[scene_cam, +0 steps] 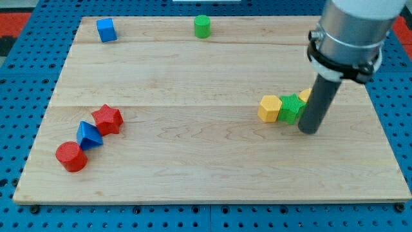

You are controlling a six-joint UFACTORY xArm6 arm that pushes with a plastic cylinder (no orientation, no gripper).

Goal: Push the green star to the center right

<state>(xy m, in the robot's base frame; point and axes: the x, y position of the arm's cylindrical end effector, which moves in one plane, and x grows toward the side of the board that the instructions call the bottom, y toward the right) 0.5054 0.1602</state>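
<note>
The green star (292, 107) lies on the wooden board (193, 161) at the view's right, about mid-height. A yellow block (270, 108) touches its left side. Another yellow piece (305, 95) peeks out just behind the rod at the star's upper right. My tip (309, 131) rests on the board right against the star's right side, slightly below it. The dark rod rises from there to the grey arm body (351, 29) at the view's top right.
A blue cube (106, 29) sits at the top left and a green cylinder (203, 26) at the top middle. At the lower left lie a red star (107, 119), a blue triangular block (89, 135) and a red cylinder (71, 156).
</note>
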